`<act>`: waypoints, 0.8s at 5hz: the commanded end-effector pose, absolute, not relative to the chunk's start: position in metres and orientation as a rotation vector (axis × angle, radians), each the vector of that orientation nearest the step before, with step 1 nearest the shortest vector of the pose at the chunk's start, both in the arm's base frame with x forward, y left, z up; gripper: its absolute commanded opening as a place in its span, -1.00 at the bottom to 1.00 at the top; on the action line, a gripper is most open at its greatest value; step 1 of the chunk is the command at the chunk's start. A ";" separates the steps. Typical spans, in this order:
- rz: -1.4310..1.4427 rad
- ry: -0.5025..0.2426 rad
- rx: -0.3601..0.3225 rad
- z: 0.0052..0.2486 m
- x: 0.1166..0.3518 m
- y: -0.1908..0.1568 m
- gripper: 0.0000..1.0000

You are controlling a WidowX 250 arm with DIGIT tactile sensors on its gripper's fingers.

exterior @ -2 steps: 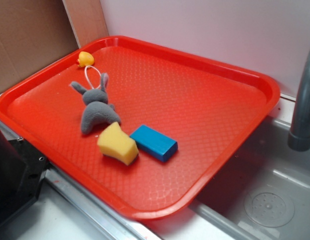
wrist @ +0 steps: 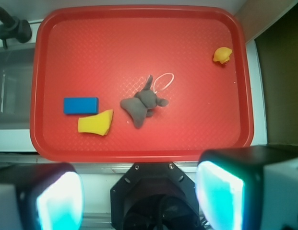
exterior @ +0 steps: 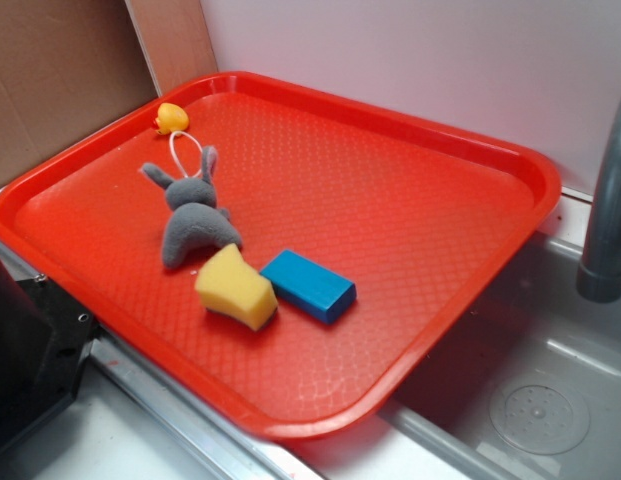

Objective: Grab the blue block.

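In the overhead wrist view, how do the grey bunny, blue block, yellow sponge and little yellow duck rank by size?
1. Grey bunny.
2. Blue block and yellow sponge look alike; no ranking.
3. Yellow duck, smallest.

Block (exterior: 308, 285) on tray (exterior: 410, 180), touching sponge (exterior: 235, 287) (plush rabbit (exterior: 194, 215) just behind).

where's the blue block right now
The blue block lies flat on the red tray, near its front edge in the exterior view, right beside the yellow sponge wedge.
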State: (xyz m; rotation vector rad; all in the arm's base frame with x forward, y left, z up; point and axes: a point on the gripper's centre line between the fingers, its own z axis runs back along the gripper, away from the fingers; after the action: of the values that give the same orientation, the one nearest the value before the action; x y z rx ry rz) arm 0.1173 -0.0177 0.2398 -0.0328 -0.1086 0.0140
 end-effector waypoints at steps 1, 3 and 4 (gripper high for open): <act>-0.276 -0.129 -0.021 0.216 0.164 -0.026 1.00; -0.766 -0.154 -0.105 0.177 0.215 -0.054 1.00; -1.010 -0.167 -0.191 0.164 0.215 -0.070 1.00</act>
State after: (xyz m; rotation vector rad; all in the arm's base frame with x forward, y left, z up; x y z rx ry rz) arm 0.2197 -0.0610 0.1562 -0.2000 -0.1432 -1.0138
